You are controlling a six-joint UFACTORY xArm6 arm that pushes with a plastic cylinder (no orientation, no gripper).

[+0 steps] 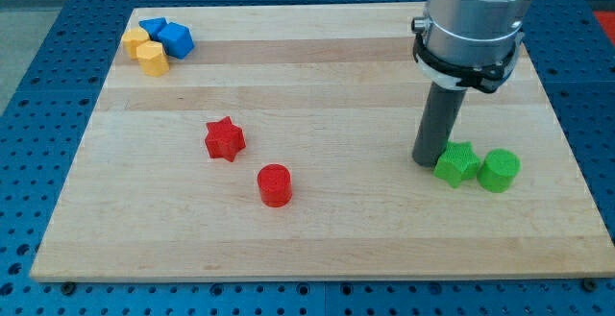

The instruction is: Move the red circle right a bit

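Observation:
The red circle (275,184), a short cylinder, stands on the wooden board (317,230) a little left of centre, toward the view's bottom. A red star (225,139) lies just up and left of it. My tip (426,161) rests on the board far to the right of the red circle, touching or almost touching the left side of a green star (456,163).
A green circle (499,171) stands right of the green star. At the view's top left, two blue blocks (168,36) and two yellow blocks (145,51) sit clustered together. The board's edges drop to a blue perforated table (38,114).

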